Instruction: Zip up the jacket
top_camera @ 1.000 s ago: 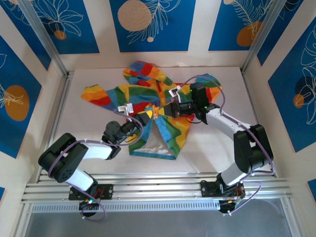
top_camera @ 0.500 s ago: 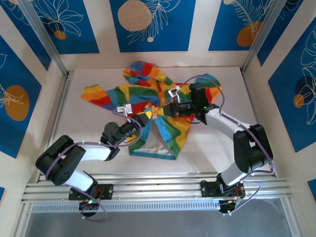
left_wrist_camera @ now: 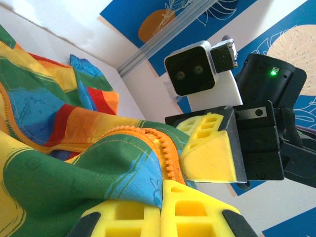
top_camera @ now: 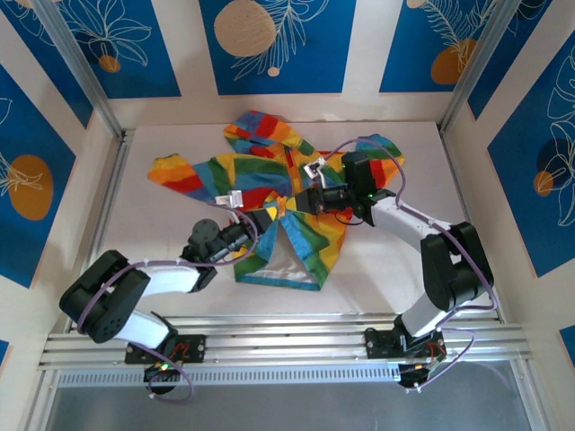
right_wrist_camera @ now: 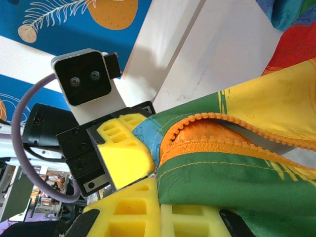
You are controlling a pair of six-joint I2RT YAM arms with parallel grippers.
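Note:
The rainbow-striped jacket (top_camera: 260, 171) lies spread on the white table, hood at the back, its lower front open over pale lining (top_camera: 283, 260). My left gripper (top_camera: 268, 215) and right gripper (top_camera: 295, 203) meet tip to tip at the orange zipper (top_camera: 281, 206). In the left wrist view my left gripper (left_wrist_camera: 162, 190) is shut on green-blue fabric beside the zipper teeth (left_wrist_camera: 170, 158), with the right gripper's yellow fingers (left_wrist_camera: 212, 153) just beyond. In the right wrist view my right gripper (right_wrist_camera: 158, 197) is shut on the green jacket edge under the zipper (right_wrist_camera: 217, 143), facing the left fingers (right_wrist_camera: 123, 155).
Blue patterned walls (top_camera: 278, 45) close in the table on three sides. An aluminium rail frame (top_camera: 287, 346) runs along the near edge by the arm bases. Metal posts (top_camera: 85, 76) stand at the back corners.
Both grippers keep their hold at the zipper. The left arm's elbow has swung slightly left, and the right gripper has stayed in about the same place.

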